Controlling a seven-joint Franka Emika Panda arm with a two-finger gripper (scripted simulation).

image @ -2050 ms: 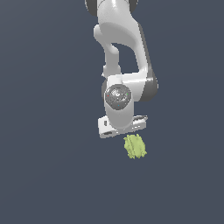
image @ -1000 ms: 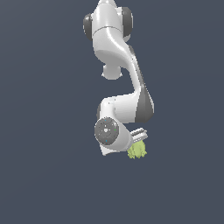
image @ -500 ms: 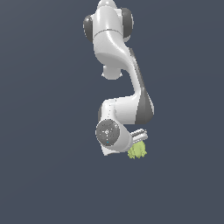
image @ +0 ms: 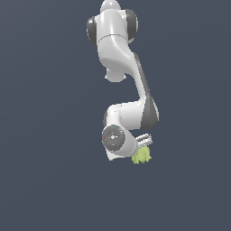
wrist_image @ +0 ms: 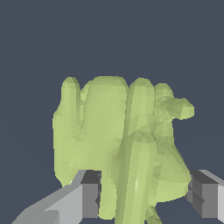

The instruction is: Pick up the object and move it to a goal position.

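Note:
The object (wrist_image: pixel 122 135) is a yellow-green lumpy blob with finger-like ridges. In the wrist view it fills the space between my gripper's (wrist_image: pixel 144 194) two grey fingers. Both pads touch its sides, one finger (wrist_image: pixel 90 194) on one flank and the other finger (wrist_image: pixel 203 192) on the opposite flank. In the exterior view the object (image: pixel 142 156) sits just under the gripper (image: pixel 143 146), low and a little toward the exterior view's right, with the white arm folded above it. The near end of the object is hidden between the fingers.
A plain dark blue-grey background surrounds the arm in both views. No other objects, edges or marker show.
Two seconds ago the hand hung higher above the object. It then came down around it, and the arm has shifted only slightly over the last second. The object has barely shifted.

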